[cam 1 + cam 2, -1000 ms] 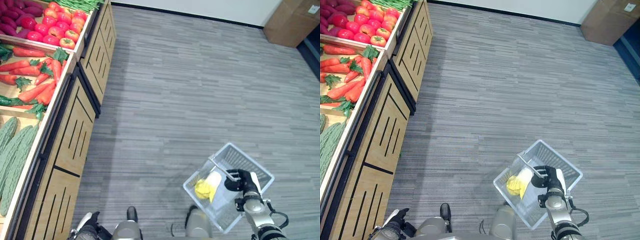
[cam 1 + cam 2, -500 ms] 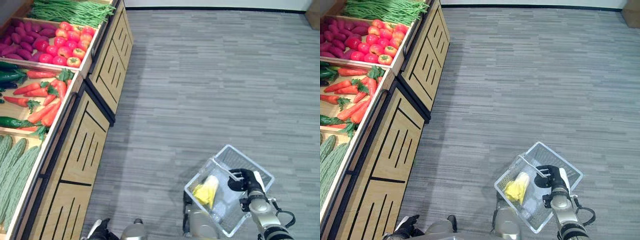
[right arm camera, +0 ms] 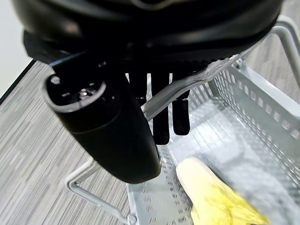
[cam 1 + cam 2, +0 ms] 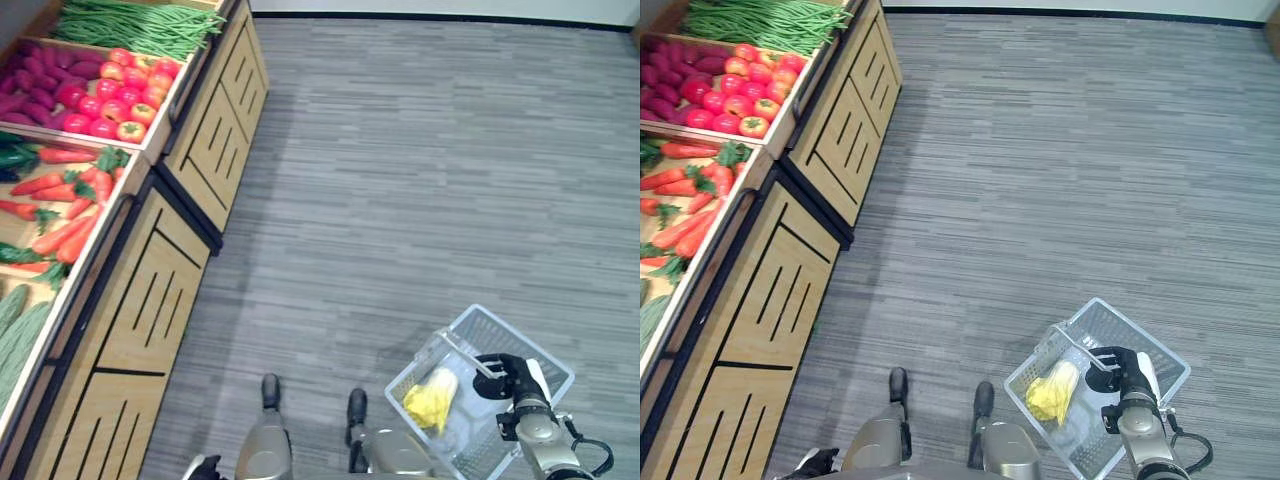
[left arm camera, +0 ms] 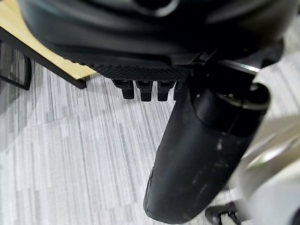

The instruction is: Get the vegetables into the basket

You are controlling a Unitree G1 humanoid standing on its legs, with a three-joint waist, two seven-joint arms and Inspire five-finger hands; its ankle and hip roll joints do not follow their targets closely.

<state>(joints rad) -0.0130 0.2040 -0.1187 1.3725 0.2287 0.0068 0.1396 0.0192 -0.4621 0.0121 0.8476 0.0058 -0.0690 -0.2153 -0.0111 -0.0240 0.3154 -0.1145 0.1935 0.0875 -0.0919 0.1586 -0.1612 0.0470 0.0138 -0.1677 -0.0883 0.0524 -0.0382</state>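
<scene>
My right hand (image 4: 508, 376) hangs at my lower right, shut on the thin wire handle (image 3: 183, 88) of a pale grey mesh basket (image 4: 535, 347). A yellow-white cabbage (image 4: 434, 396) lies inside the basket, toward its left end; the right wrist view shows the cabbage (image 3: 212, 198) just past my curled fingers. The vegetables lie in wooden bins at the left: green beans (image 4: 140, 24), tomatoes (image 4: 103, 101), purple sweet potatoes (image 4: 28, 86), carrots (image 4: 58, 204) and pale green gourds (image 4: 14, 331). My left hand (image 4: 816, 462) hangs by my side, fingers relaxed, holding nothing.
The wooden stand (image 4: 165, 300) with black-slotted fronts runs along the left side, its nearer section about in line with the farther one. Grey striped carpet (image 4: 420, 170) stretches wide from the stand to the far wall.
The whole view has shifted: the stand sits lower and the basket lower right. My right hand keeps its hold on the basket handle, with the cabbage still inside.
</scene>
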